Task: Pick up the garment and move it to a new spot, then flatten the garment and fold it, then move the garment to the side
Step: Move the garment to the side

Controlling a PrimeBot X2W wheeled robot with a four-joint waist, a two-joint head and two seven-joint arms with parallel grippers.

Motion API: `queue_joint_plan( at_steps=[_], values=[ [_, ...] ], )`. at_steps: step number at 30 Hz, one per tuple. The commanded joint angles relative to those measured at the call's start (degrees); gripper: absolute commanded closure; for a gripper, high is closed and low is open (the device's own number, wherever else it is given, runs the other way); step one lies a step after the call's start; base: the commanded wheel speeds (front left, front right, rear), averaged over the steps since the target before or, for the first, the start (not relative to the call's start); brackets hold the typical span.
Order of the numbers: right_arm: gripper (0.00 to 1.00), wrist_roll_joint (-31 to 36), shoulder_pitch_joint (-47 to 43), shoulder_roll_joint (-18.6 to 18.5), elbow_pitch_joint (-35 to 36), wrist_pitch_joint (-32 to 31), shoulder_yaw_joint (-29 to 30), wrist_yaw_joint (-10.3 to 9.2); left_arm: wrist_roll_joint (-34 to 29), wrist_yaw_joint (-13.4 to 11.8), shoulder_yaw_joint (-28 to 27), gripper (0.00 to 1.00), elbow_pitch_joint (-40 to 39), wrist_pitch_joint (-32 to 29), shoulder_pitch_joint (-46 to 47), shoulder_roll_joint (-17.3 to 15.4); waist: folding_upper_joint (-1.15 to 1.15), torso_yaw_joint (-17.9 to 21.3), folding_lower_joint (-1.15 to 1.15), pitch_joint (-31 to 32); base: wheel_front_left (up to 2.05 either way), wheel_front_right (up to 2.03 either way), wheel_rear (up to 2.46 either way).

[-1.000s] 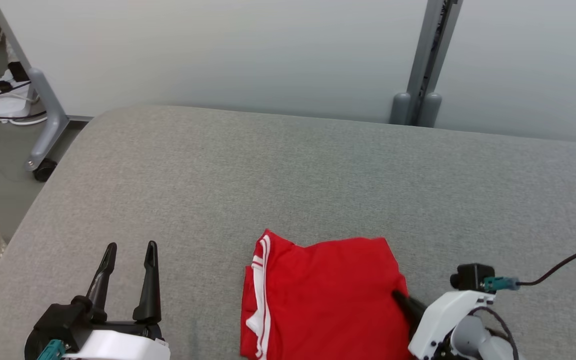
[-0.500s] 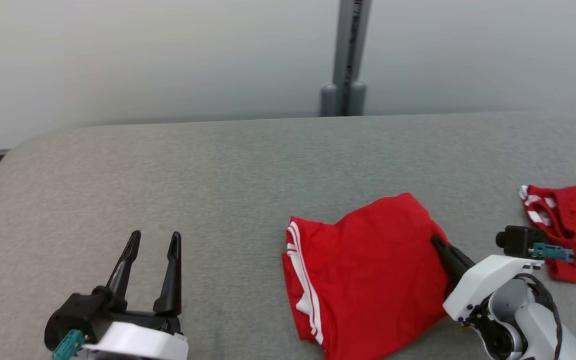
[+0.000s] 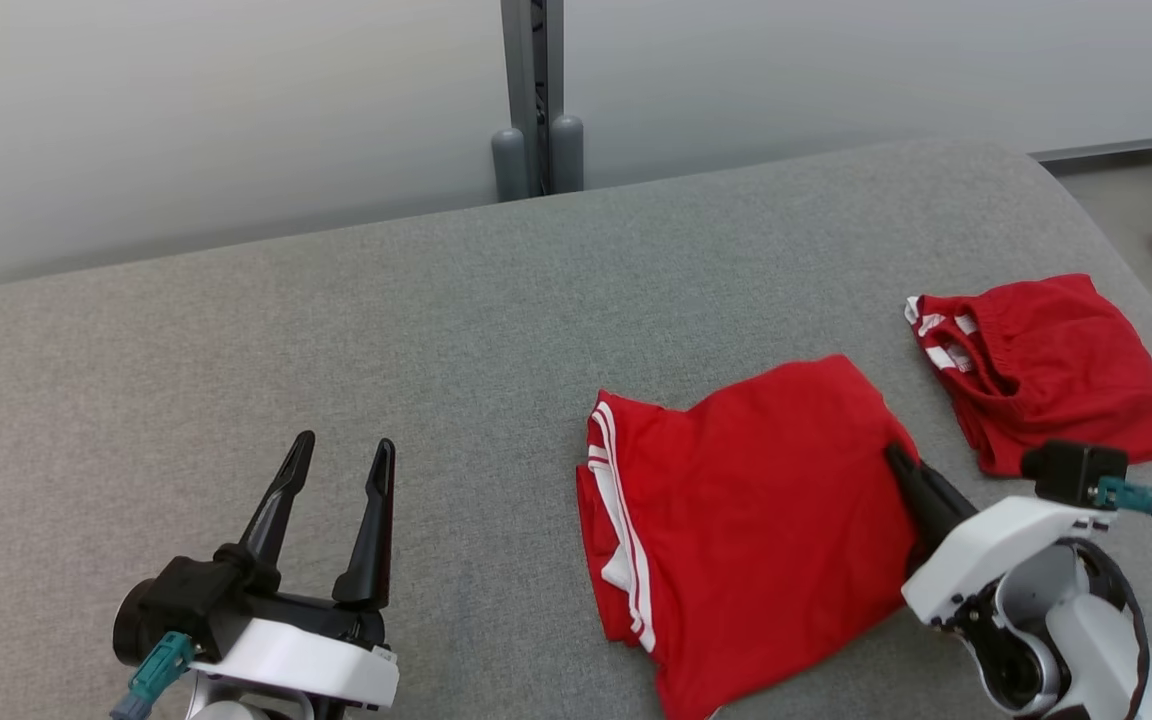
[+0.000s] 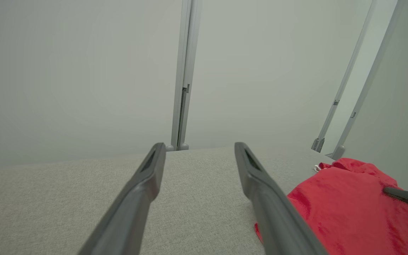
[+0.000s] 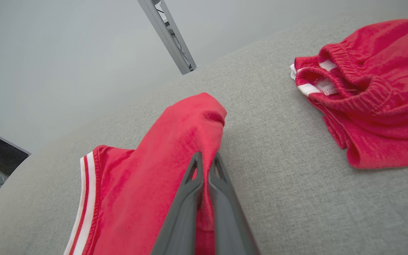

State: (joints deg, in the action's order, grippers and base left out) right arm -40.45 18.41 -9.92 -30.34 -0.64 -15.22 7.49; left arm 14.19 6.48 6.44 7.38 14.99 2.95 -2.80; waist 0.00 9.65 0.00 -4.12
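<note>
Listener: Where is the garment?

Me: The red garment (image 3: 756,500) is folded, with white stripes along its 9 o'clock edge. It lies on the grey fabric tabletop (image 3: 336,320), at about 5 o'clock in my head view. Its 3 o'clock edge is raised off the tabletop where I grip it, and the rest slopes down from there.

Listener: What are your fingers doing?

Me: My right fingers (image 3: 904,465) are clenched on that 3 o'clock edge, with red cloth pinched between them. My left fingers (image 3: 380,470) are spread apart and hold nothing. They sit at 7 o'clock, over bare tabletop, pointing toward 12 o'clock, well apart from the garment.

Listener: Anything else nearby?

Me: A second red garment (image 3: 1046,370) lies crumpled at 3 o'clock, its elastic waistband and white stripes showing. It is near the first but not touching it. A grey post (image 3: 536,90) stands against the pale wall (image 3: 186,120) at 12 o'clock, behind the tabletop's far edge.
</note>
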Motion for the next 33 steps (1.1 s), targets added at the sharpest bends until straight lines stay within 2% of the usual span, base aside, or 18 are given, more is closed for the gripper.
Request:
queue_joint_plan(
  at_steps=[1, 3, 6, 13, 24, 33],
  values=[
    [1.00, 0.35, 1.46, -0.66, 0.58, 0.47, 0.09, 0.01, -0.22, 0.12, -0.08, 0.00, 0.01, 0.25, 1.07, -0.23, 0.00, 0.39, 0.00, -0.66, 0.00, 0.00, 0.00],
    [1.00, 2.50, 3.33, -2.20, 0.05, 1.07, -0.39, 0.01, -0.37, 0.24, -0.02, 0.00, -0.03, 0.25, 1.46, -0.23, 0.00, 0.51, 0.00, -1.40, 0.00, 0.00, 0.00],
    [1.00, 3.02, 6.96, -2.65, -0.67, 1.40, -0.82, 0.03, -0.72, 0.43, 0.03, 0.00, -0.11, 0.25, 2.01, -0.24, 0.00, 0.39, 0.00, -2.85, 0.00, 0.00, 0.00],
    [1.00, 4.20, 15.64, -8.34, -4.06, 2.53, 0.56, 0.01, -1.12, 0.69, 0.44, 0.00, 0.14, 0.25, 3.79, -0.23, 0.00, -0.71, 0.00, -6.46, 0.00, 0.00, 0.00],
    [1.00, 5.82, 21.46, -16.49, -11.12, 5.24, 8.39, 0.00, -2.43, 1.00, -0.48, 0.00, -0.59, 0.25, 6.55, -1.24, 0.00, -1.08, 0.00, -12.50, 0.00, 0.00, 0.00],
    [1.00, 12.95, 23.84, -14.94, -17.98, 7.06, 15.05, 0.01, -2.45, 1.01, 0.31, 0.00, -0.81, 0.25, 8.94, -2.19, 0.00, -0.13, 0.00, -16.47, 0.00, 0.00, 0.00]
  ],
)
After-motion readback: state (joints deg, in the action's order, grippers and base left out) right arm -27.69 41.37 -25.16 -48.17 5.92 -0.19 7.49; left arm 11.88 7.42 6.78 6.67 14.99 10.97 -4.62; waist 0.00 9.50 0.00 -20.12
